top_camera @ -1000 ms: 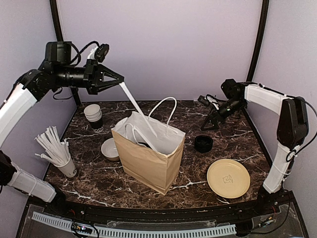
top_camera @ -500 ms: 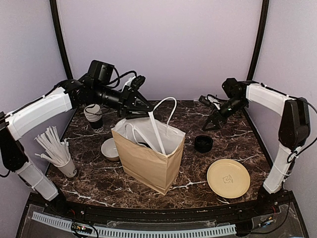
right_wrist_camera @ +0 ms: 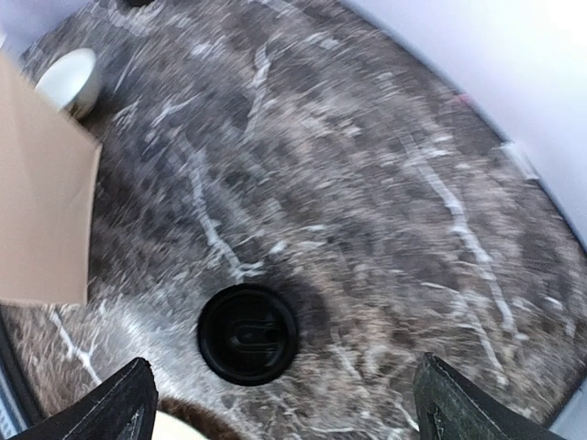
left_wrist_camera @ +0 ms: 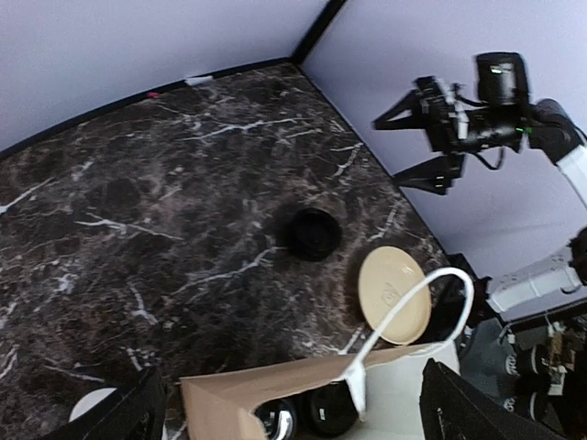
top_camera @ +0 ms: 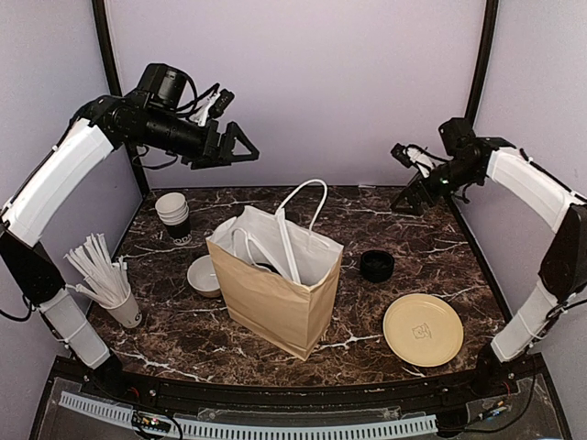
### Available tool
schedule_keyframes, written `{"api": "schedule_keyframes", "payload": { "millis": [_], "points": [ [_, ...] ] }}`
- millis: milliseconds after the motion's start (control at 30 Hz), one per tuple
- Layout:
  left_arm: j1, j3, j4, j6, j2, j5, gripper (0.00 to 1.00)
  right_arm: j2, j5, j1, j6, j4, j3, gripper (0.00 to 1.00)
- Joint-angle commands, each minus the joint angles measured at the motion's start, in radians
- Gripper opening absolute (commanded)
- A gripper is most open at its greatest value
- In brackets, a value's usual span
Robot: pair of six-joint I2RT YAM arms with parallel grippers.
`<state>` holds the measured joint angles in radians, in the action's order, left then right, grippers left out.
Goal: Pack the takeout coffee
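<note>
both cups of takeout coffee (left_wrist_camera: 323,410) look bagged. your left hand (top_camera: 246,147) and right hand (top_camera: 402,179) hang spread, empty; next, pull clear of the bag (top_camera: 275,302) handles.

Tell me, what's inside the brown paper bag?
The black lids of two takeout coffee cups show inside the brown paper bag, plus two white wrapped straws. The bag's walls hide the cup bodies and its bottom.

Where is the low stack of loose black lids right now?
In the top view, the black lid stack sits on the right side, just right of the paper bag without touching it, and on the far side of the yellow plate.
</note>
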<state>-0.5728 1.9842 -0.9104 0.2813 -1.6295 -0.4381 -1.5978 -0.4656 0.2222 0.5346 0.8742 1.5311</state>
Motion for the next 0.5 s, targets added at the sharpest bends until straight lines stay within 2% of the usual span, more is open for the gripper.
{"api": "schedule_keyframes", "payload": {
  "millis": [0, 100, 267, 333, 467],
  "points": [
    [0.036, 0.009, -0.034, -0.147, -0.011, 0.249, 0.99, 0.09, 0.065, -0.084, -0.166, -0.196, -0.033, 0.98],
    [0.056, -0.032, 0.034, -0.206, -0.01, 0.466, 0.99, 0.121, 0.117, -0.125, -0.267, -0.278, -0.04, 0.99],
    [0.083, -0.134, 0.193, -0.311, -0.002, 0.704, 0.99, 0.171, 0.278, -0.132, -0.368, -0.388, -0.075, 0.99],
    [0.089, -0.187, 0.272, -0.333, 0.007, 0.748, 0.99, 0.186, 0.312, -0.131, -0.386, -0.414, -0.074, 0.99],
    [0.094, -0.253, 0.382, -0.353, 0.023, 0.765, 0.99, 0.223, 0.283, -0.132, -0.371, -0.431, -0.069, 0.98]
  ]
}}
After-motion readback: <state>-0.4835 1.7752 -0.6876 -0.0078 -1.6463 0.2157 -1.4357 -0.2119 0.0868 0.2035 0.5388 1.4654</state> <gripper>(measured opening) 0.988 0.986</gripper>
